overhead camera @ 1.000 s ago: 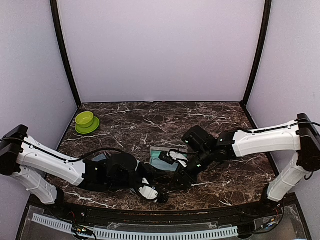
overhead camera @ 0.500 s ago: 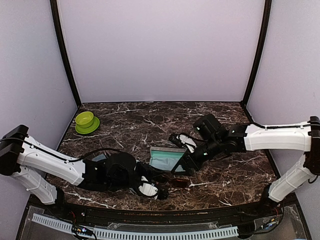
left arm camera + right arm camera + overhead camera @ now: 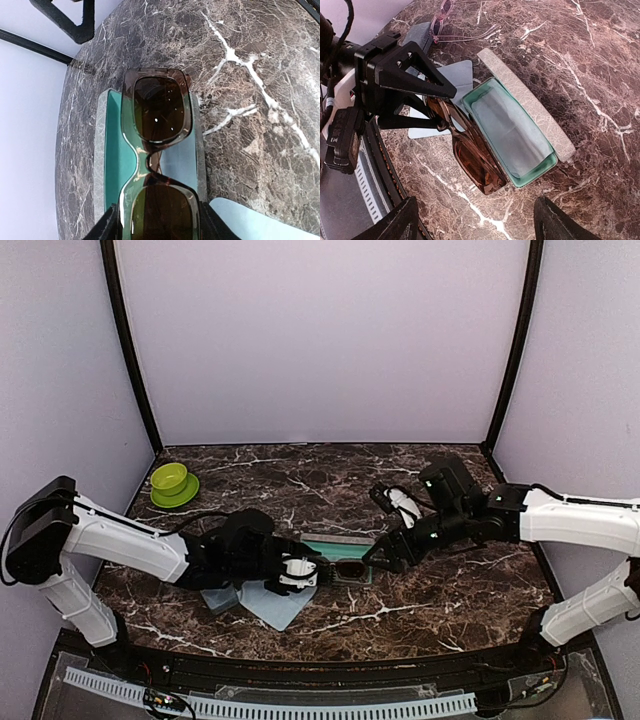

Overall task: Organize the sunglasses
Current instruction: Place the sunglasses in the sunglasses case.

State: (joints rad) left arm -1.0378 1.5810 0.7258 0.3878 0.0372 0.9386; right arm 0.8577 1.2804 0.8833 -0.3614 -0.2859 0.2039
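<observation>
Brown dark-lensed sunglasses (image 3: 159,112) are clamped at one lens by my left gripper (image 3: 159,222), which is shut on them. They hang lengthwise over the open grey case (image 3: 547,167) with teal lining, along its near rim. A pale cloth (image 3: 512,132) lies inside the case. In the top view the sunglasses (image 3: 350,568) stick out to the right from the left gripper (image 3: 300,572). My right gripper (image 3: 385,555) hovers just right of the case, open and empty. In its own view the right gripper (image 3: 477,222) is above bare marble in front of the sunglasses (image 3: 472,157).
A second, pinkish pair of glasses (image 3: 445,15) lies by a grey closed case (image 3: 417,35) near the left arm. A pale blue cloth (image 3: 275,602) lies on the marble under the left wrist. A green bowl (image 3: 172,483) sits at the back left.
My right gripper opened, let go of the sunglasses and drew back to the right. The left arm carried the sunglasses from the front edge up to the open case.
</observation>
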